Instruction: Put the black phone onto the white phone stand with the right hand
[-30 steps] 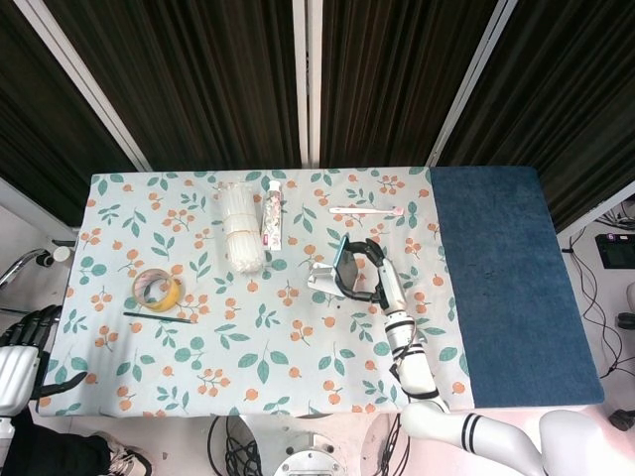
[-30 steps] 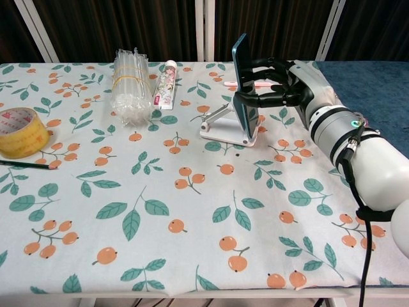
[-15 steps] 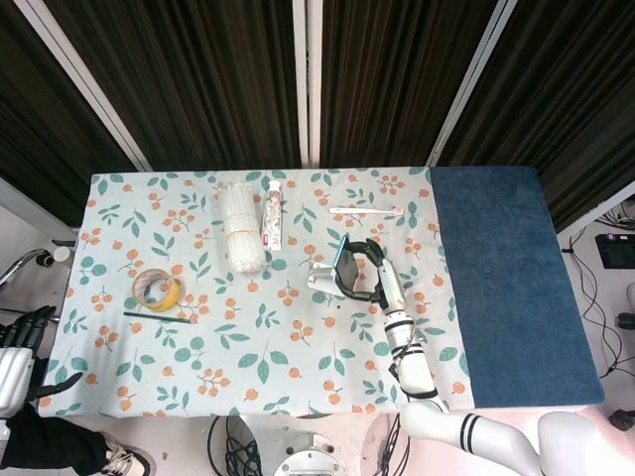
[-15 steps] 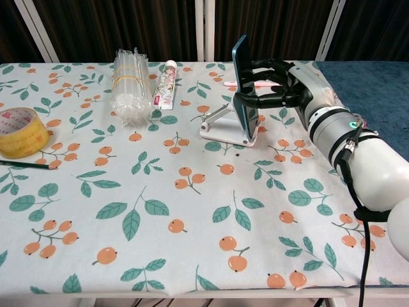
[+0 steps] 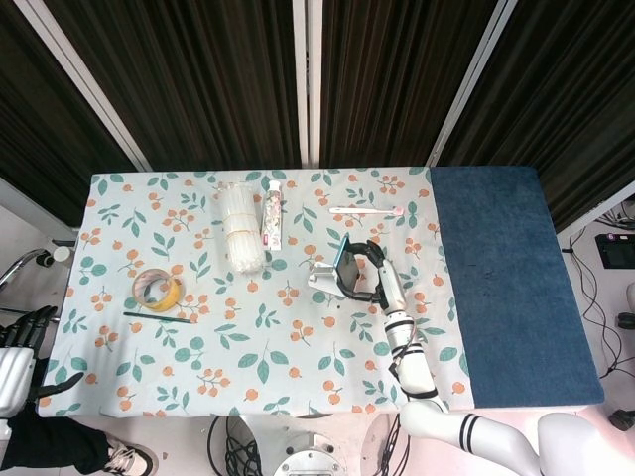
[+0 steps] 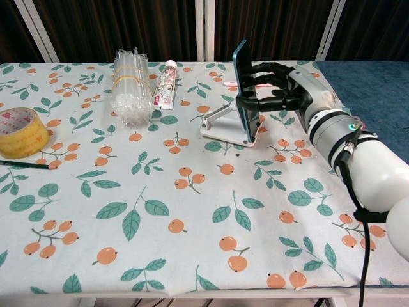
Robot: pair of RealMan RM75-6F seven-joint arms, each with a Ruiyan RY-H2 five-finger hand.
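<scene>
black phone [image 6: 245,93] stood nearly upright on the white phone stand [image 6: 223,126], its lower edge in the stand's lip, mid-table on the floral cloth [image 6: 192,211]. right hand [image 6: 281,86] reached in from the right, dark fingers [image 6: 259,97] wrapped around the phone's edges. left hand [image 5: 22,347] sat off the table's left corner; its fingers' state couldn't be told.

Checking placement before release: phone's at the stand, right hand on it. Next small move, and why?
Probably open the right hand a little and watch for tipping. The black phone stands upright, its lower edge at the white phone stand, with the fingers wrapped around it; whether it is fully seated is unclear.
</scene>
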